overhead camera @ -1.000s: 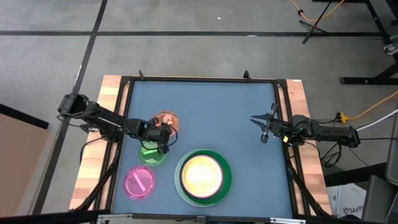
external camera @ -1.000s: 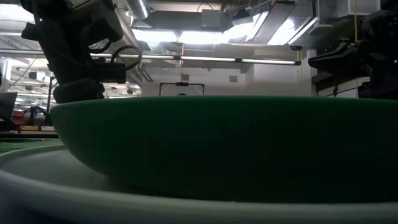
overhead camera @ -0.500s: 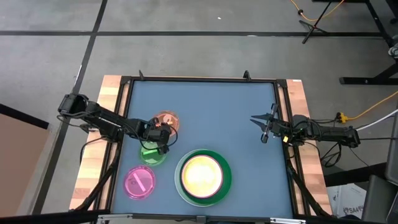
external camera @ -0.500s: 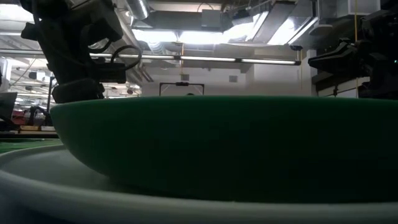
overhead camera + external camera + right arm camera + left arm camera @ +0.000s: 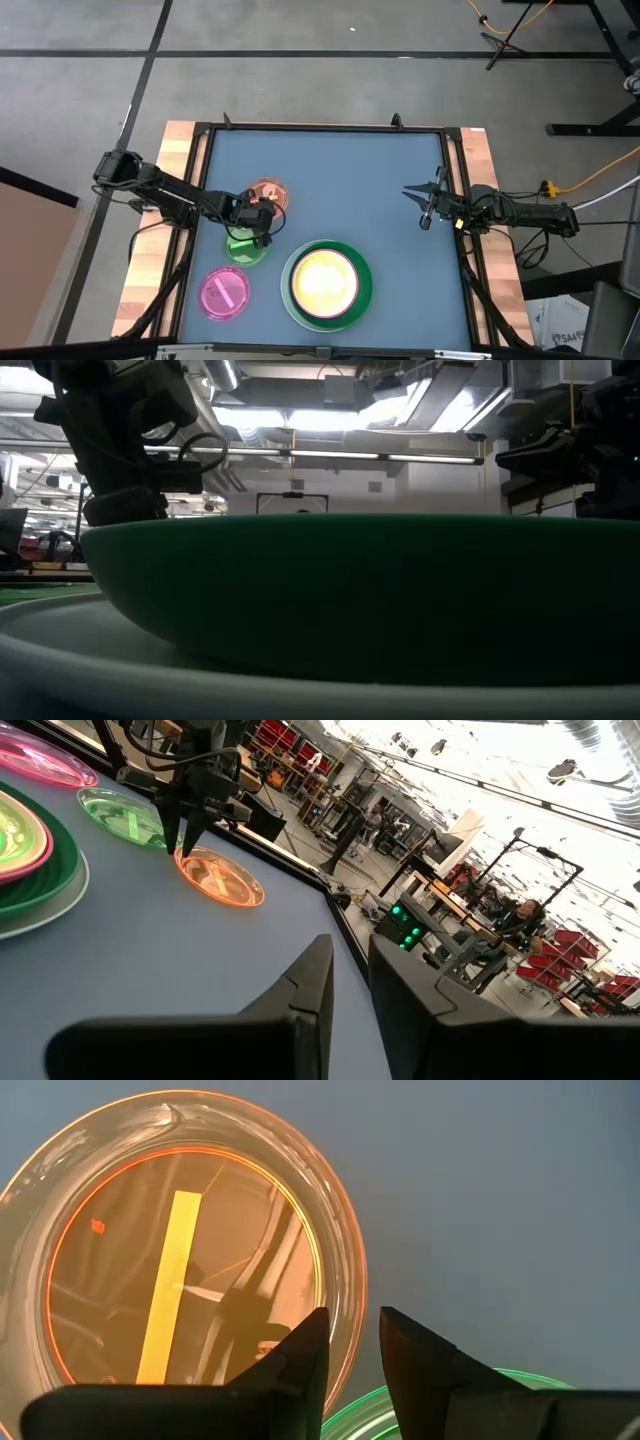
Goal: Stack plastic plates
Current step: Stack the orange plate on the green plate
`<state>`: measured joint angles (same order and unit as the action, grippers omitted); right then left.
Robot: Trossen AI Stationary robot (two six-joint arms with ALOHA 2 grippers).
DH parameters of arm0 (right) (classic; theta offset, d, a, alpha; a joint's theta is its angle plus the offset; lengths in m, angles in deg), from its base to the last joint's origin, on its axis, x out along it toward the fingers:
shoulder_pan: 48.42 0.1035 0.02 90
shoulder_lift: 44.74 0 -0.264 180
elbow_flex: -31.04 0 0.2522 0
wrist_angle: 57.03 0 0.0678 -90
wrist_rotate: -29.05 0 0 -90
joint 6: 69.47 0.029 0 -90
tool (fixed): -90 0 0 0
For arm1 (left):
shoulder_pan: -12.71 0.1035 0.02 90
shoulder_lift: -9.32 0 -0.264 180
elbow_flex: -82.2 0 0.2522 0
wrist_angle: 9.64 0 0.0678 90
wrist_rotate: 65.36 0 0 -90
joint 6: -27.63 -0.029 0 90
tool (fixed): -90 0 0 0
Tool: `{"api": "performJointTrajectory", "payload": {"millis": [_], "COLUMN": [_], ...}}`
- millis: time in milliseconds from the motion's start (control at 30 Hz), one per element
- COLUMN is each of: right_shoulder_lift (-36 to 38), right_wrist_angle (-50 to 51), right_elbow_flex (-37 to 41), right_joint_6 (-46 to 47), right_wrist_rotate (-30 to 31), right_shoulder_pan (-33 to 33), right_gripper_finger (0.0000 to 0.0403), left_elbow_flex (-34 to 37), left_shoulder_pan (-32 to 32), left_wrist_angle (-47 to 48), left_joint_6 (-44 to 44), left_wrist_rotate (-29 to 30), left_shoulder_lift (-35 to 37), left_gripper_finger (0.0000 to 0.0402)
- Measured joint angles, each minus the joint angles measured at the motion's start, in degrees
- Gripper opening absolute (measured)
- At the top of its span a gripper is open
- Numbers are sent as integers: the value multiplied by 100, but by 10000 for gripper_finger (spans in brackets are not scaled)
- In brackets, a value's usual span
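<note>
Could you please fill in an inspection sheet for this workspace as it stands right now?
Surface: blue table top with wooden side strips.
Job's things: large stack at the near edge, white plate under dark green, pink and cream; magenta plate, small green plate and orange plate lie singly.
Clutter: nothing seen.
Grippers: left gripper is at the orange plate's rim, fingers narrowly apart, nothing held; right gripper waits over the table's right side, narrowly apart, empty.
Cables: yellow cable on the floor at right.
Surroundings: grey floor; workshop with shelving behind, a person seated far off.
</note>
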<state>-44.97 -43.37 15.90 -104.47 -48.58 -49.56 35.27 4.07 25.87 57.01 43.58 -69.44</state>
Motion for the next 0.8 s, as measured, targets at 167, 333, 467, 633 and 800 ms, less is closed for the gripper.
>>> {"api": "performJointTrajectory", "payload": {"millis": [167, 333, 467, 633, 800], "right_shoulder_lift": [0, 0, 0, 0, 0], "right_wrist_angle": [0, 0, 0, 0, 0], "right_elbow_flex": [0, 0, 0, 0, 0], "right_joint_6": [1, 1, 1, 0, 0], "right_wrist_rotate": [-1, -1, 0, -1, -1], "right_shoulder_pan": [0, 0, 0, 0, 0], "right_gripper_finger": [62, 62, 62, 62, 62], "left_elbow_flex": [0, 0, 0, 0, 0], "left_shoulder_pan": [0, 0, 8, 97, 195], "left_wrist_angle": [-1, -173, -301, -299, -299], "left_joint_6": [-2, -2, -3, -7, -7], "left_wrist_rotate": [2, 4, 21, 111, 114], "left_shoulder_lift": [-1, -2, -2, -2, -2], "left_gripper_finger": [85, 85, 85, 85, 85]}}
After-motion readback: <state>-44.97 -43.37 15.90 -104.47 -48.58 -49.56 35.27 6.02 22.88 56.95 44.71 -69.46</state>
